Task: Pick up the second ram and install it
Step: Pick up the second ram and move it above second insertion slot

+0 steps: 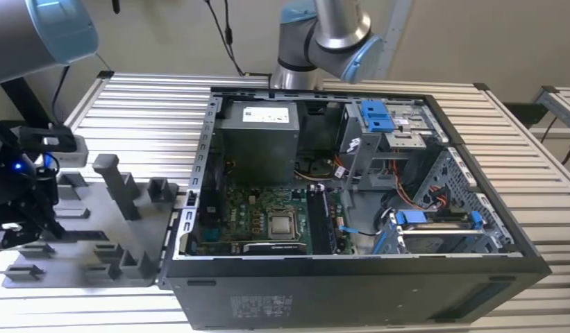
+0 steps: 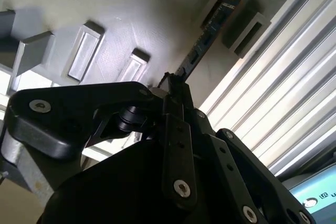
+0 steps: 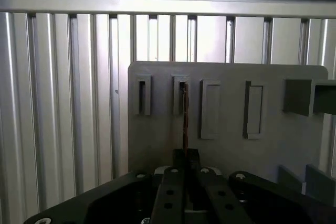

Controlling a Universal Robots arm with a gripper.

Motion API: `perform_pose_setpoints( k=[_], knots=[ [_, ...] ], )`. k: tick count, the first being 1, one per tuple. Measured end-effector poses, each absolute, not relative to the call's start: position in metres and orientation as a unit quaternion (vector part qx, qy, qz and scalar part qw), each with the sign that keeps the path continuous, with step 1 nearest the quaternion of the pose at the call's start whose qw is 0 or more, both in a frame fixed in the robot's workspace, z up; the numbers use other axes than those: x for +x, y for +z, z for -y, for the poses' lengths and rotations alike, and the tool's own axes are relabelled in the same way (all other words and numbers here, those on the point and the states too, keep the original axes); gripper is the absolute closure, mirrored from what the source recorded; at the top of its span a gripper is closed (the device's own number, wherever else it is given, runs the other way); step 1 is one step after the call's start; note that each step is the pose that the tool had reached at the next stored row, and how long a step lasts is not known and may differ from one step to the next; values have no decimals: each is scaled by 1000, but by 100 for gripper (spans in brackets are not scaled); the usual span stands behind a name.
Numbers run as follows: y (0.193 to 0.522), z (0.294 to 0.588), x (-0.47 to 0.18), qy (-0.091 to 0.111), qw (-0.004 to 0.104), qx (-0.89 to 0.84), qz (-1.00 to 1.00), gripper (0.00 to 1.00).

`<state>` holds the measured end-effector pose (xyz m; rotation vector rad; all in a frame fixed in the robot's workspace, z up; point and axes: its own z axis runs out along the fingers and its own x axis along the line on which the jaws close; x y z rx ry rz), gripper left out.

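In the exterior view, the black gripper (image 1: 23, 225) hangs low over the flat grey plastic holder tray (image 1: 76, 267), which lies on the ribbed aluminium table (image 1: 146, 111) at the exterior view's left. The open black computer case (image 1: 359, 291) stands just beside the tray, and the large green circuit board (image 1: 231, 208) lies inside it.

In the second wrist view, the second ram (image 2: 207, 35), a long thin dark green-black memory stick, is held on its edge just above the tray. Its far end hangs free above a grey slot block. The gripper (image 2: 172, 85) is narrow and its jaws appear to close on the near end of the stick.

In the first wrist view, the second ram (image 3: 185, 121) shows edge-on as a thin line which runs from above a raised slot (image 3: 181, 85) to the gripper (image 3: 185, 157).

To do this step well, I think the lift must go on straight up, so the stick clears the blocks without twisting. The grip is near one end, so the stick can tilt. The other slots and blocks of the tray stand near on both sides, while above the tray there is open room. The case wall is the nearest edge on the way to the board.
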<state>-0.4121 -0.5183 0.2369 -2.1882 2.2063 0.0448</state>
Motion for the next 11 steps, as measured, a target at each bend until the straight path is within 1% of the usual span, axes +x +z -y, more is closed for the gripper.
perform_pose_setpoints(
  k=[11],
  knots=[
    [250,518,-412,14,17,-704,-710,86]
  ],
)
